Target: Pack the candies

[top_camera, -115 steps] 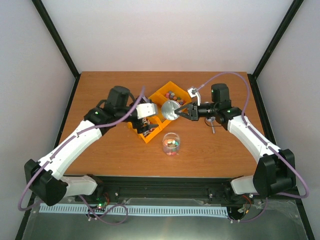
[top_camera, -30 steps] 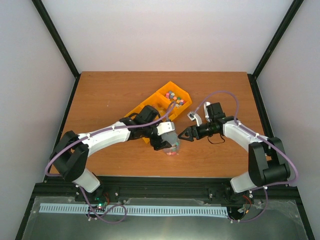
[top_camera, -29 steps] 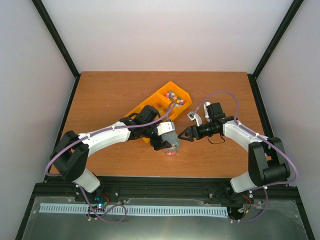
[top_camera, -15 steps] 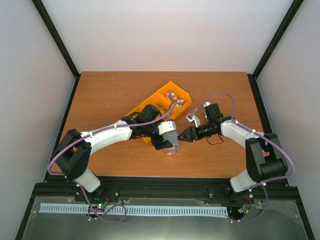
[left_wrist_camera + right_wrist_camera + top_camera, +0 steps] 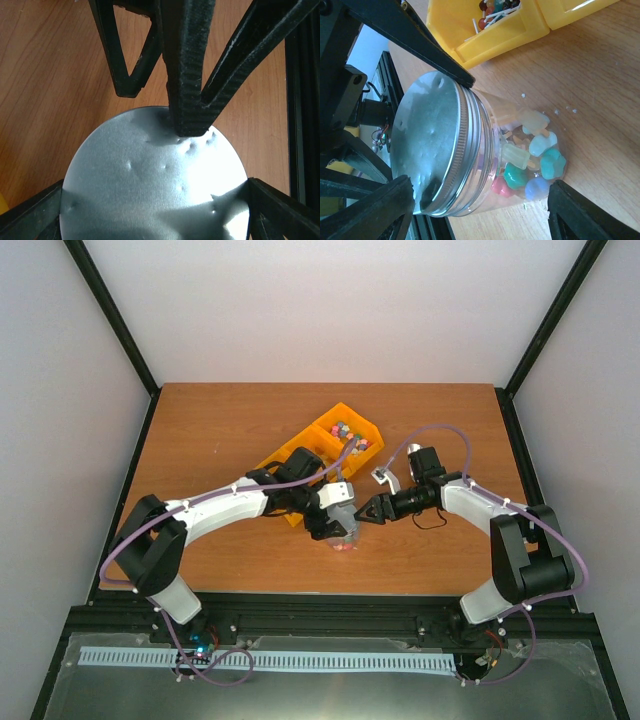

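The candies (image 5: 530, 165), loose, light and likely to roll, lie in the clear jar (image 5: 343, 533) at lower centre of the counter (image 5: 200, 440). Here the left pincer (image 5: 333, 518) clasps the rim of the metal lid (image 5: 155, 185); the right pincer (image 5: 371, 509) gapes, empty. Best gripped: the ridged lid rim.

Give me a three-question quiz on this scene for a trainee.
1. True or false: the round silver metal lid is on the clear jar.
2. Which gripper clamps the lid's rim? A. left gripper B. right gripper C. neither
3. Fill in: the small mixed-colour candies sit in the jar's ____ part.
Key: 1 true; 2 A; 3 bottom.
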Motion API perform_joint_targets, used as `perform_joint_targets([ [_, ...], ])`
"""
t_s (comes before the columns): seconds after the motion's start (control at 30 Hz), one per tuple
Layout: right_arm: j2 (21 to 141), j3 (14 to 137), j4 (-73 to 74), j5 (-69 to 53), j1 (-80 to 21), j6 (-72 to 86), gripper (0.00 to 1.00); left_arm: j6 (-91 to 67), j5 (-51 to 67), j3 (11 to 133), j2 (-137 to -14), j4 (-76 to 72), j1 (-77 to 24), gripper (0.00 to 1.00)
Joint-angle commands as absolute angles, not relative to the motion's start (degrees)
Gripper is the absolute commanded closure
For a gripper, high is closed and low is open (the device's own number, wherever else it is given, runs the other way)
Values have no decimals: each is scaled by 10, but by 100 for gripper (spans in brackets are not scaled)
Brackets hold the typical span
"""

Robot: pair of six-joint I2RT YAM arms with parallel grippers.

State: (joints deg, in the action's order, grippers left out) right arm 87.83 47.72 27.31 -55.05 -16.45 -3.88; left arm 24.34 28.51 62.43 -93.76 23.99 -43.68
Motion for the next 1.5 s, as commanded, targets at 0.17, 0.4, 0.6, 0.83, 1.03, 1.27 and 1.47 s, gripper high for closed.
perform_joint_targets([
  [0.17,890,495,279,-556,-170,-52,30,249,305,648,-948,244,-446,20],
  [0.4,902,501,288,-550,-177,-64,31,265,302,634,-935,257,-446,16],
  [0.6,910,507,296,-550,-181,-73,31,266,323,639,-935,266,-446,15],
  [0.83,911,508,299,-543,-182,-79,31,273,325,638,-933,273,-447,6],
  [1.03,908,508,308,-541,-183,-89,31,260,320,643,-918,272,-447,0],
  [1.27,905,510,311,-539,-183,-94,31,249,315,608,-856,254,-445,0],
  [1.47,906,520,308,-539,-184,-87,31,209,294,604,-837,253,-434,16],
])
